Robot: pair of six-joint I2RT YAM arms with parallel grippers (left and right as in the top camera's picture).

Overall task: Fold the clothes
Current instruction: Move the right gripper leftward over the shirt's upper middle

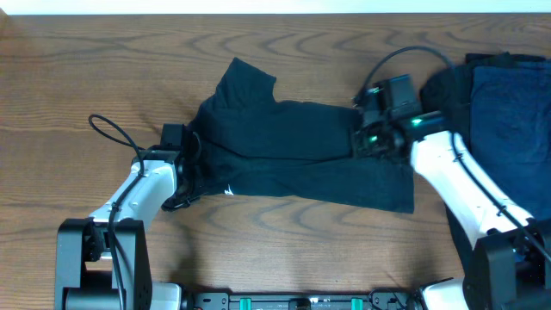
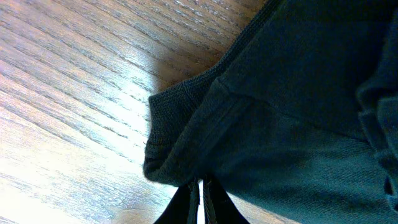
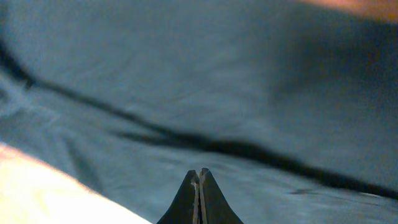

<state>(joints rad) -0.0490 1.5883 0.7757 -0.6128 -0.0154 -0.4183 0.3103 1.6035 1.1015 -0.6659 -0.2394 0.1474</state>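
Showing small white label (image 1: 228,191) on black T-shirt (image 1: 293,146), unreadable.

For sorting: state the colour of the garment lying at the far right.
Navy blue garment, best seen overhead.

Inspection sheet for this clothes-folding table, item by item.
Surface: wooden table, bare grain showing.
Job's things: black T-shirt spread mid-table; dark clothes pile at the right edge, navy on top.
Clutter: nothing seen.
Grippers: left gripper shut on the T-shirt's left edge; right gripper shut over its right side.
Cables: black cable looped by the left arm; second cable arching over the right wrist.
Surroundings: pale strip beyond the far edge.
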